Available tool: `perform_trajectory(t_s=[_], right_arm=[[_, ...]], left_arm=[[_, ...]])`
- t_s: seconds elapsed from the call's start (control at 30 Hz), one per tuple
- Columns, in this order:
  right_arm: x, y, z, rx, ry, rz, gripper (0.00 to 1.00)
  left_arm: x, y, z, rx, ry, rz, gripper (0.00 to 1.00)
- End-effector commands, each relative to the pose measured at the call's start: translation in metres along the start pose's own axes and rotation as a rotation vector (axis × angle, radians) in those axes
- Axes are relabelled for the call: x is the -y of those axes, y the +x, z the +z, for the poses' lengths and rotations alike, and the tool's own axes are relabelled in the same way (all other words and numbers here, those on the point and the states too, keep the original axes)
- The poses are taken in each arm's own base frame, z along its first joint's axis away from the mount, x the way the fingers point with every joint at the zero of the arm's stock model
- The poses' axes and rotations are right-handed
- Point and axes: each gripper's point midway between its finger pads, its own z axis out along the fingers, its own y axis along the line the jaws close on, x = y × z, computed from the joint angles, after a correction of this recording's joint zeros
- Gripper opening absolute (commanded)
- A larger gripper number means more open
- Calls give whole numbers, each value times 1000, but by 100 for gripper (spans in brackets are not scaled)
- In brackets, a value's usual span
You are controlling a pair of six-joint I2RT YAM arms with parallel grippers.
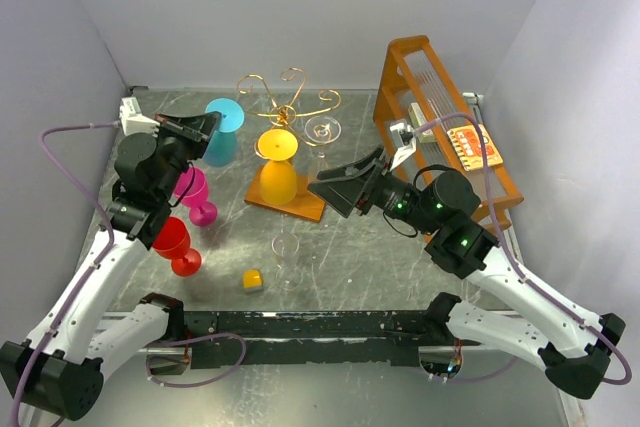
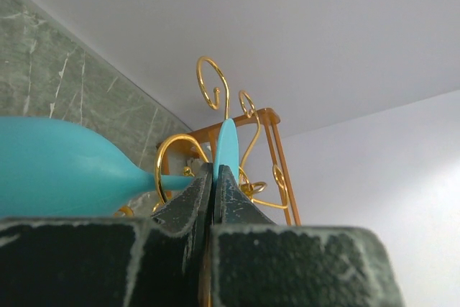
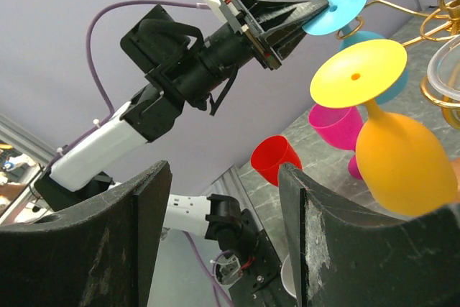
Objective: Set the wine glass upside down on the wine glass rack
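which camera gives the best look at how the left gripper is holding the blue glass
Right wrist view: left gripper pinches the blue glass by its foot rim, side-on. Left wrist shows the bowl, stem and clamped foot edge; top view shows it small.

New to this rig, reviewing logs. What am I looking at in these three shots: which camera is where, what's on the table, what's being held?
Two robot arms are bolted at the near edge of a table. The wide picture comes from a fixed camera above and behind them; the other two come from cameras on each wrist, with that arm's own fingers at the bottom.

The left gripper is shut on the foot of an upside-down teal wine glass, lifted near the wine glass rack, a gold wire tree on a wooden base. The right gripper is open and empty.

An orange glass hangs upside down on the rack, and a clear glass is by the wire arms. On the table stand a pink glass and a red glass, plus a small yellow block. A tall wooden frame stands at the right.
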Motion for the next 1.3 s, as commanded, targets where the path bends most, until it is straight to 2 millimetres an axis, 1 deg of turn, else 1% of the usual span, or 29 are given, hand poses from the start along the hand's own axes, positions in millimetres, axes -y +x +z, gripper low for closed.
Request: perform_trajectory(t_s=[0.0, 0.13, 0.3, 0.43, 0.5, 0.6, 0.67, 0.73, 0.8, 0.9, 1.0, 1.03, 1.13, 1.2, 1.27], right_arm=[[-5, -11, 0, 24, -3, -25, 61], [-2, -9, 2, 14, 8, -33, 61], [0, -14, 2, 2, 44, -70, 61], [2, -15, 2, 5, 57, -75, 61], [2, -14, 2, 3, 58, -73, 61], [4, -13, 2, -2, 67, -68, 61], [5, -13, 1, -4, 75, -68, 61], [9, -9, 2, -23, 86, -67, 60], [3, -13, 3, -34, 76, -74, 58], [4, -10, 6, -73, 88, -94, 58], [9, -4, 8, -124, 111, -107, 59], [10, -2, 9, -146, 117, -112, 59], [17, 4, 13, -209, 147, -138, 59], [10, 5, 14, -237, 115, -161, 58], [5, 4, 16, -241, 90, -190, 59]], left_arm=[[7, -2, -11, -18, 30, 53, 10], [4, 2, -14, -39, 26, 73, 16], [-2, 5, -13, -58, -7, 92, 16], [-5, 10, -10, -78, -9, 97, 17], [-7, 12, -10, -88, -20, 100, 19], [-15, 11, -11, -85, -64, 113, 24], [-19, 9, -14, -81, -81, 127, 29], [-22, 8, -17, -77, -96, 148, 34], [-26, 6, -21, -79, -116, 180, 43], [-28, 3, -28, -91, -148, 236, 59], [-27, 0, -36, -106, -161, 293, 81], [-26, -3, -40, -103, -167, 309, 85], [-21, -13, -55, -84, -168, 371, 95], [-12, -18, -66, -78, -121, 448, 98], [-9, -22, -79, -71, -95, 532, 98]])
